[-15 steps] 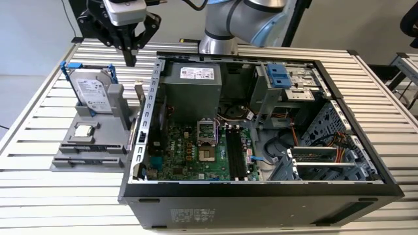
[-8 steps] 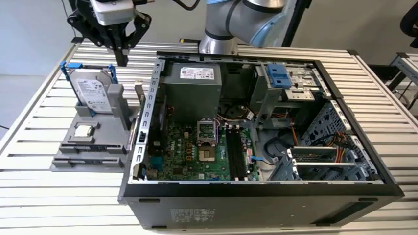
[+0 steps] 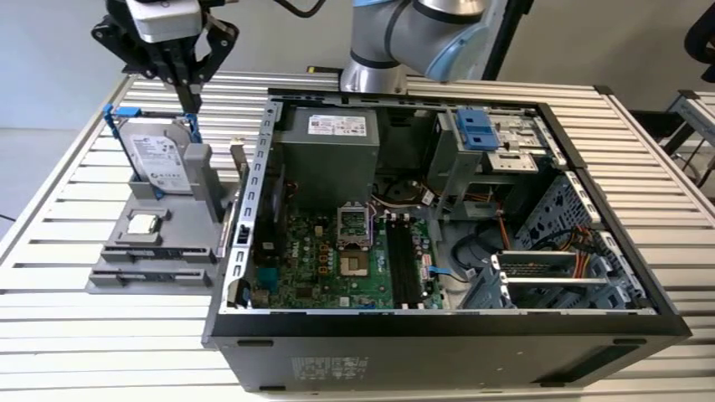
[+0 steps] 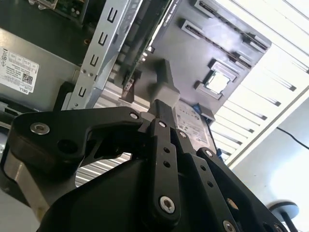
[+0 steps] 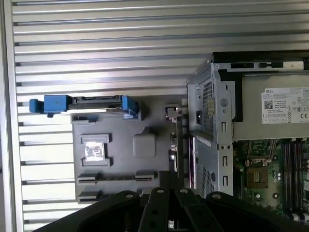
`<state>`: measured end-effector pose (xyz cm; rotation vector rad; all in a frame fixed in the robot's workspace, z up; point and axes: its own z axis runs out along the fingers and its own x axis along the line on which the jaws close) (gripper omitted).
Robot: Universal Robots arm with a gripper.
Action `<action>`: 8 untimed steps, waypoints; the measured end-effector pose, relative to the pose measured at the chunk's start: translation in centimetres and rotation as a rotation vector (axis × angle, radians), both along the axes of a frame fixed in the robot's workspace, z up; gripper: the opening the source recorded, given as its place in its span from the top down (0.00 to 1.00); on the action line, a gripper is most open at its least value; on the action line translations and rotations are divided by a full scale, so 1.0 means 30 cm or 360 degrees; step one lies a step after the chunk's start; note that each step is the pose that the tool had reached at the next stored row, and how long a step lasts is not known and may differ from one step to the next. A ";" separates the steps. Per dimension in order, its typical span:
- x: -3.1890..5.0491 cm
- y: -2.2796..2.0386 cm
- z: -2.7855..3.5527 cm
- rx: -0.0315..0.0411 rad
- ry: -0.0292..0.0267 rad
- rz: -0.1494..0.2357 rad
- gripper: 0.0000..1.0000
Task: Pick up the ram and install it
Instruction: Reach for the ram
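Two black fingers [image 3: 189, 86] of the one gripper [image 3: 192, 102] are pressed together into a single point, with nothing held between them. The gripper hangs point-down over the far end of a grey holder [image 3: 190, 209], which lies on a slatted metal table [image 3: 67, 209] toward the exterior view's left. One robot arm [image 3: 414, 33] rises at the far edge of the table. The holder carries several parts. One silver hard drive [image 3: 156, 159] stands upright at its far end with two blue rails [image 3: 112, 126], one along each side. One small square processor chip [image 3: 142, 224] lies flat in a pocket nearer the middle. One graphics card, with a metal bracket, stands on its long edge along the holder's side nearest the computer, just beside the case wall. The closed fingertips are above the holder, between the hard drive and the graphics card, and touch neither. Two low slotted ledges, which hold the ram, form the holder's near end. To the exterior view's right of the holder lies one open computer case [image 3: 447, 335], its side panel off. Inside it are one green motherboard [image 3: 324, 260], one grey power supply box [image 3: 330, 159] at the far end, and long black memory slots [image 3: 403, 260] whose number I cannot count. In the first wrist view the fingers [image 5: 166, 181] show from above, close to the graphics card's near end.
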<state>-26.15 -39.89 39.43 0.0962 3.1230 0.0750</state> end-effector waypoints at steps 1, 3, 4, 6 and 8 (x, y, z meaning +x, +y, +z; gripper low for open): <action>-0.008 0.000 0.000 0.0000 -0.00001 0.0001 1.00; -0.025 0.000 0.000 0.0000 0.00000 0.0002 1.00; -0.034 0.000 0.000 0.0000 0.00000 0.0002 1.00; -0.049 0.000 0.000 0.0000 0.00000 0.0002 1.00; -0.064 0.000 0.000 0.0000 0.00001 0.0003 1.00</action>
